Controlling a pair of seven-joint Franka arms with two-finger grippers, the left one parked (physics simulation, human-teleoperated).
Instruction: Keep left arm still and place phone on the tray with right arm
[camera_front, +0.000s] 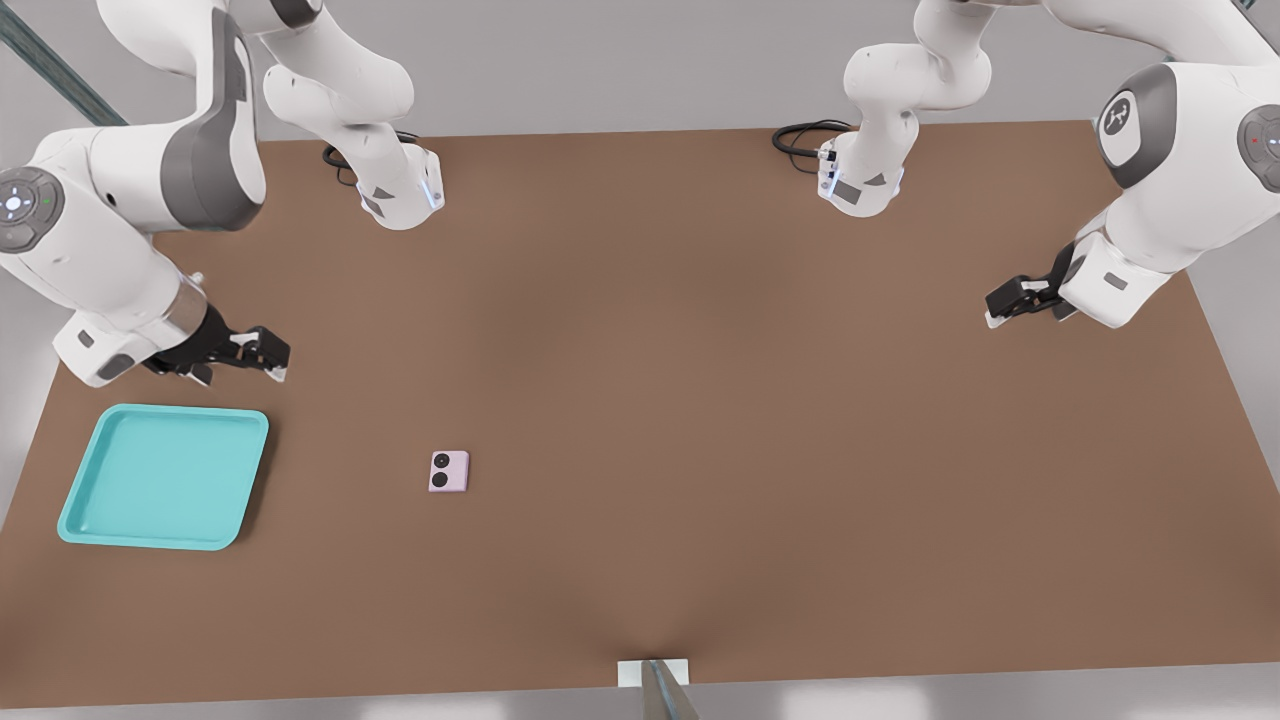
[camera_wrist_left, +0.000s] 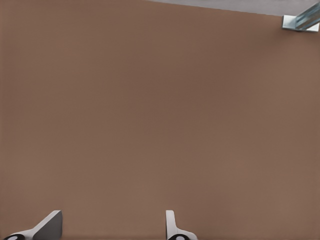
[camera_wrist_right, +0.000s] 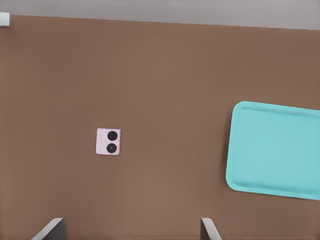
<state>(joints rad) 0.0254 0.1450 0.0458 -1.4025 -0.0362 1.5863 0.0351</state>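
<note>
The broad brown flat worktop (camera_front: 700, 420) spreads under me, carrying everything here. My right arm (camera_front: 130, 220), white and jointed with a long grey forearm strip and a round grey dotted cap, reaches in from the front view's left and hangs above the surface. Next in size is the turquoise squarish plastic tray (camera_front: 165, 477) with rounded corners and a low raised rim; it lies flat near the worktop's edge at the front view's left, and nothing rests in it. In my wrist view the tray (camera_wrist_right: 275, 152) shows the same bare floor.

My black, white-tipped pincer (camera_front: 255, 357) hovers just beyond the tray's far rim, apart from it and touching nothing. Its two fingers (camera_wrist_right: 50, 230) stand spread wide in my wrist view, with only bare brown surface between them, so I am holding nothing.

Smallest is the pale pink-lilac squarish phone (camera_front: 449, 471), a thin slab with two round black lenses facing up. It lies flat on the worktop, apart from the tray toward the front view's right, and well clear of my pincer. The phone (camera_wrist_right: 108, 141) is not on the tray.
</note>
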